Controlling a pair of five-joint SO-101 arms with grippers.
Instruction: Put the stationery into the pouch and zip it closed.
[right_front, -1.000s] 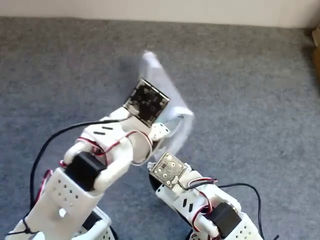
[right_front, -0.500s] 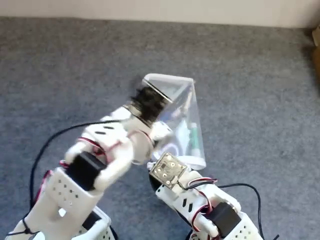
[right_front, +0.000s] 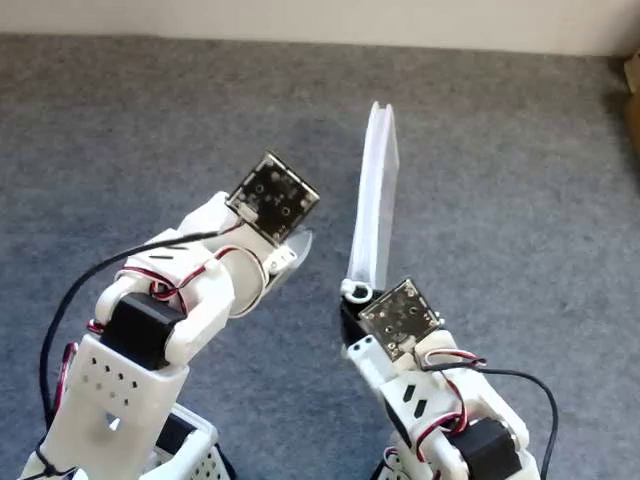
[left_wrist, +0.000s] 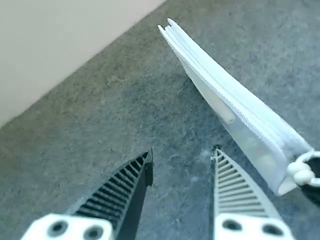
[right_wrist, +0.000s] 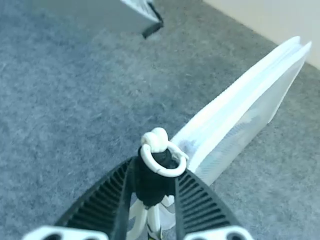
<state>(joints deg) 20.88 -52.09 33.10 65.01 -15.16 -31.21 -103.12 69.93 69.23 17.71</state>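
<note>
The translucent white pouch (right_front: 372, 200) stands on its long edge above the grey carpet, zipper edge up, running away from the right arm. My right gripper (right_wrist: 156, 172) is shut on the pouch's near end at the black zipper tab, where a white ring pull (right_wrist: 159, 152) sticks up; in the high view this gripper (right_front: 352, 298) is at the pouch's near corner. My left gripper (left_wrist: 182, 152) is open and holds nothing, beside the pouch (left_wrist: 235, 110) and apart from it. Pale shapes show faintly through the pouch wall (right_wrist: 235, 125).
Grey carpet (right_front: 520, 200) covers the table on all sides. A pale wall (right_front: 300, 18) runs along the far edge. The left arm's body (right_front: 190, 290) sits close to the pouch's left side, and one of its fingers (right_wrist: 145, 15) shows in the right wrist view.
The left gripper drew back from the pouch to the left. The pouch swung from lying spread open to standing thin on its edge, and the right arm shifted right.
</note>
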